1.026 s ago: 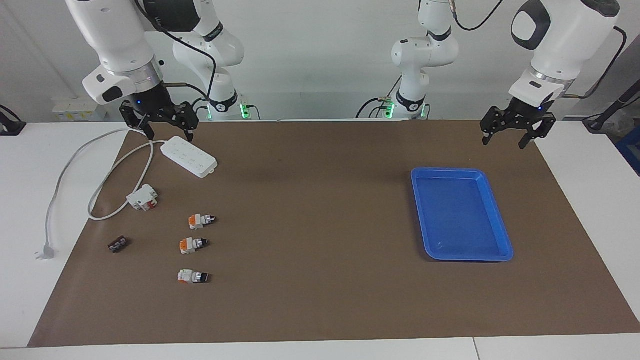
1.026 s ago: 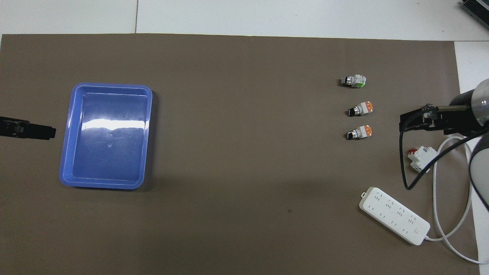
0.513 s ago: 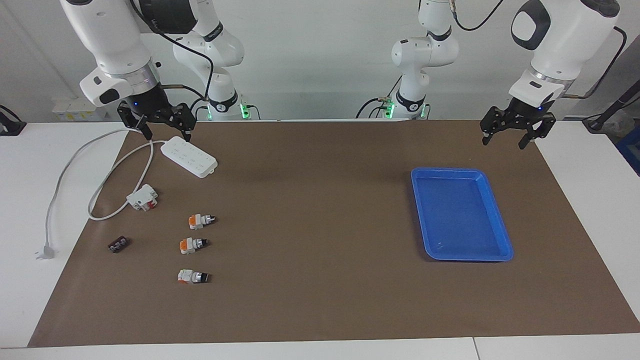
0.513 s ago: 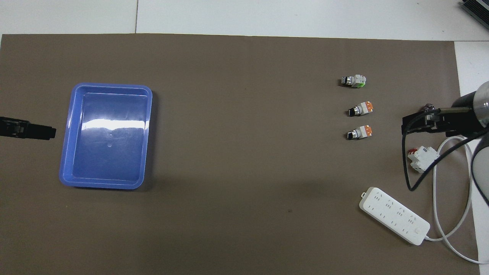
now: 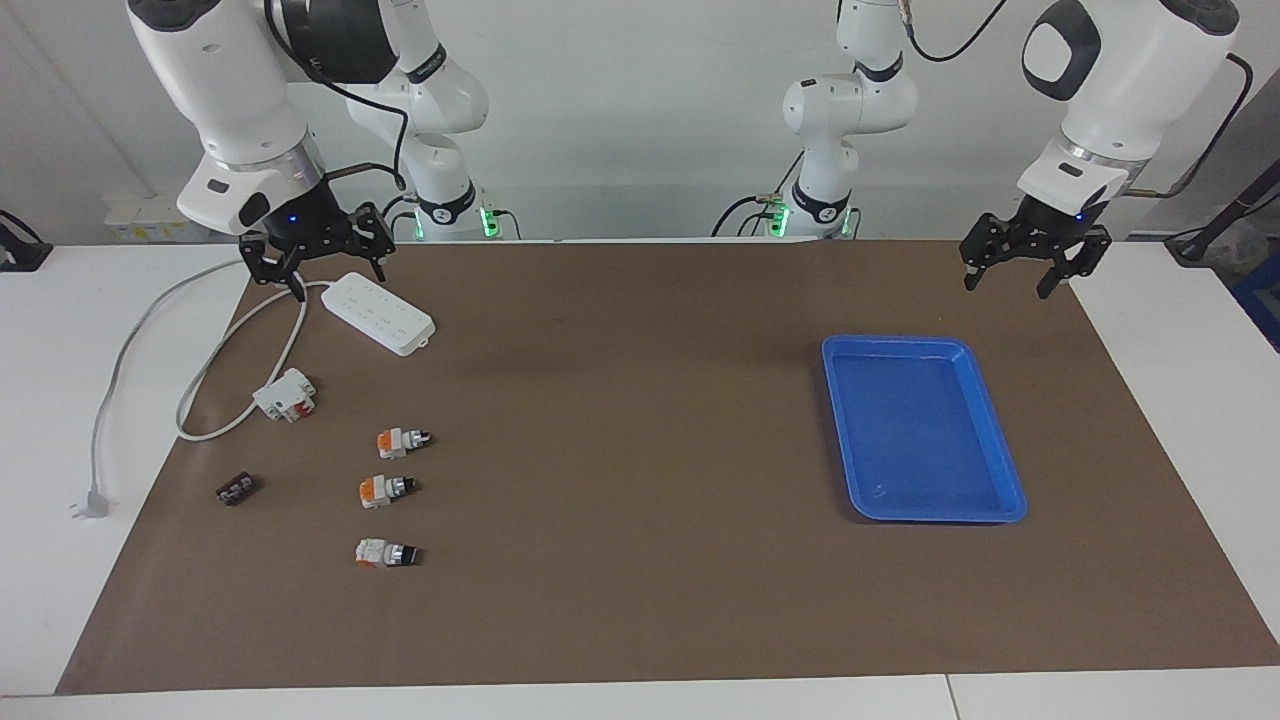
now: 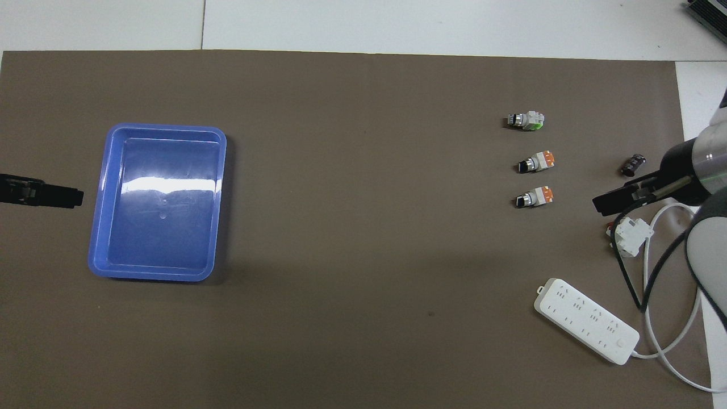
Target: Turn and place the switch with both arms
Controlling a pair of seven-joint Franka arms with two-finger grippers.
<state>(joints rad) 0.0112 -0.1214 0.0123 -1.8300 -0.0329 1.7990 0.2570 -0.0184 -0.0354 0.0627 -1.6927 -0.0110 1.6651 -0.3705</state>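
Two orange-and-white switches with black knobs lie on the brown mat toward the right arm's end: one (image 5: 403, 440) (image 6: 535, 196) nearer the robots, the other (image 5: 385, 490) (image 6: 537, 162) just farther out. My right gripper (image 5: 322, 270) (image 6: 610, 203) hangs open and empty above the power strip's cable. It is apart from both switches. My left gripper (image 5: 1015, 278) (image 6: 68, 197) waits open and empty in the air, beside the blue tray (image 5: 1000, 470) (image 6: 99, 227) at the left arm's end.
A mostly white switch (image 5: 385, 553) (image 6: 526, 120) lies farthest out in the row. A white-and-red block (image 5: 286, 394) (image 6: 629, 236), a small dark part (image 5: 237, 489) (image 6: 633, 165) and a white power strip (image 5: 378, 313) (image 6: 585, 320) with looping cable lie at the right arm's end.
My right gripper has turned at the wrist, uncovering the small dark part in the overhead view. The left arm has not moved.
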